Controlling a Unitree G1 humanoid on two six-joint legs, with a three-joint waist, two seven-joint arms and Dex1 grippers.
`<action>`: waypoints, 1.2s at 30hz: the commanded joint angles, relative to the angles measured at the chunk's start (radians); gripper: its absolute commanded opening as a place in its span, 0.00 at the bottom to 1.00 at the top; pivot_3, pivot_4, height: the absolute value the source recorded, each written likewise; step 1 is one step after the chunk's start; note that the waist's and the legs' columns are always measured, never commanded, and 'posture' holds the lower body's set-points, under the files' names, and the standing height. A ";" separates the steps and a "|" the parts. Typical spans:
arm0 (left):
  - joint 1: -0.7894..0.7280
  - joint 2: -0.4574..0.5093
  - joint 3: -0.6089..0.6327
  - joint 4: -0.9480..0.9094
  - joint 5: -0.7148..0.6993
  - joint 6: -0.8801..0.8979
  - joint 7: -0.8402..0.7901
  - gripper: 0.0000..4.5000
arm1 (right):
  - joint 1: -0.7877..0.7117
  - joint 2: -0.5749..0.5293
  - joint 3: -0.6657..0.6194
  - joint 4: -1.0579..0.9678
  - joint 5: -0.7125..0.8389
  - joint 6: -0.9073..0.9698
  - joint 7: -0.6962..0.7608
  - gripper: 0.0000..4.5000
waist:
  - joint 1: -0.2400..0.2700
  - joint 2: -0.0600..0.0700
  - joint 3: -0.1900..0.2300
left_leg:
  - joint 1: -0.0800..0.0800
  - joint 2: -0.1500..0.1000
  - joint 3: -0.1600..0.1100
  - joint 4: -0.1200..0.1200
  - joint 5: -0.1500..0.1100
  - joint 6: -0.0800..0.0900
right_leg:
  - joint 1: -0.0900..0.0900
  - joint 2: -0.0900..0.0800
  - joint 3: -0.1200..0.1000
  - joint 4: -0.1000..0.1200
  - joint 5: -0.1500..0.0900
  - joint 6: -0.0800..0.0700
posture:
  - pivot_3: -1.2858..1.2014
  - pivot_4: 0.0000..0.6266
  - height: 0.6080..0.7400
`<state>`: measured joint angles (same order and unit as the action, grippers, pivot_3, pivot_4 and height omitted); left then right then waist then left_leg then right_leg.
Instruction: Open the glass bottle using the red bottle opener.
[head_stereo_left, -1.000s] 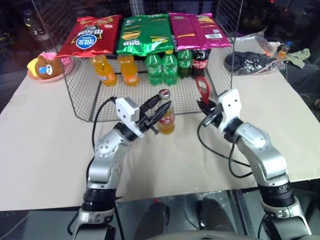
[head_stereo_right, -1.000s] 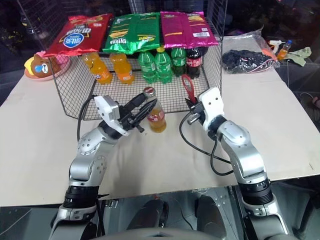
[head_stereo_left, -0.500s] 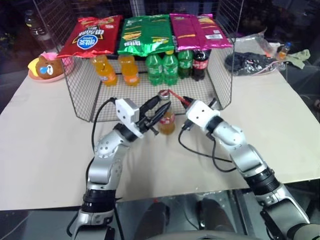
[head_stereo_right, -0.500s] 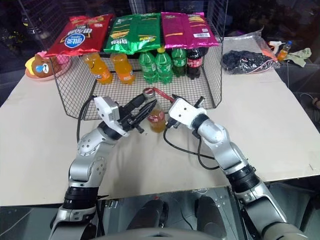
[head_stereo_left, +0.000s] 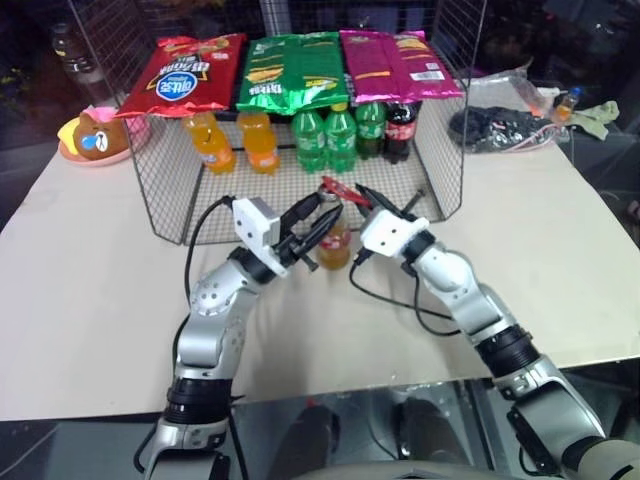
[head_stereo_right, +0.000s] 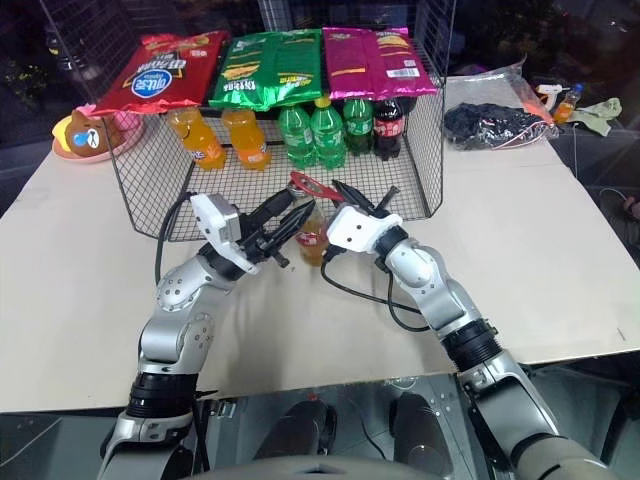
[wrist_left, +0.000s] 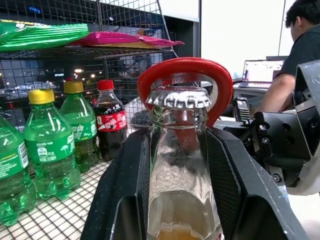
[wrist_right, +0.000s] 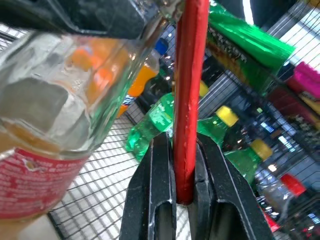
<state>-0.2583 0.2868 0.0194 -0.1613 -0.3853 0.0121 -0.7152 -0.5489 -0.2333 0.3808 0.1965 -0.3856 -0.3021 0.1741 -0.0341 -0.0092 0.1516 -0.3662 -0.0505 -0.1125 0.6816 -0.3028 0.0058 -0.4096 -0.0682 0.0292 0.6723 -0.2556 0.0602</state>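
The left end effector (head_stereo_left: 318, 215) has its two black fingers closed round the neck of the glass bottle (head_stereo_left: 335, 243), which stands upright on the surface (head_stereo_left: 90, 260) just in front of the wire rack (head_stereo_left: 160, 215). The right end effector (head_stereo_left: 372, 196) is pinched tight on the handle of the red bottle opener (head_stereo_left: 338, 188), with the opener's rounded head reaching across to the top of the bottle. In the left wrist view the opener's red loop (wrist_left: 186, 75) sits behind and around the silver cap (wrist_left: 178, 97), so the step in hand looks like seating the opener on the cap. I cannot tell whether its lip has caught under the crimped edge yet. Next, the lip likely has to hook under that edge, and the handle then has to be levered while the left end effector keeps the bottle from tipping or twisting. The cap is not yet off.
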 joint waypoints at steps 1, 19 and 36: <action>0.016 0.004 -0.031 0.037 0.012 0.033 -0.005 0.26 | -0.020 0.008 0.042 0.076 -0.061 -0.102 -0.036 0.00 | 0.000 0.000 0.000 | 0.001 0.000 0.000 0.000 0.000 0.000 | 0.001 0.000 0.000 0.000 0.000 0.000 | 0.52 0.24 1.00; 0.012 0.003 -0.035 0.065 0.017 0.026 -0.014 0.26 | -0.125 0.080 0.089 0.323 -0.061 -0.330 -0.005 0.00 | -0.005 0.001 -0.002 | 0.006 0.001 0.001 -0.002 0.000 0.000 | 0.004 0.001 0.002 -0.001 0.000 0.000 | 0.52 0.24 1.00; 0.015 -0.003 -0.039 0.073 0.022 0.024 -0.001 0.26 | -0.272 -0.071 0.072 0.352 -0.319 -0.376 -0.183 0.00 | -0.004 0.004 -0.005 | 0.006 0.001 0.002 -0.003 0.000 0.000 | 0.003 0.002 0.003 -0.001 0.000 0.000 | 0.52 0.24 1.00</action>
<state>-0.2597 0.2853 0.0297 -0.1292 -0.3957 0.0015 -0.7161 -0.8043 -0.3078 0.4020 0.5678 -0.6605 -0.6390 -0.0190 -0.0384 -0.0055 0.1465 -0.3601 -0.0496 -0.1104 0.6790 -0.3028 0.0058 -0.4061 -0.0666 0.0320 0.6716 -0.2557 0.0600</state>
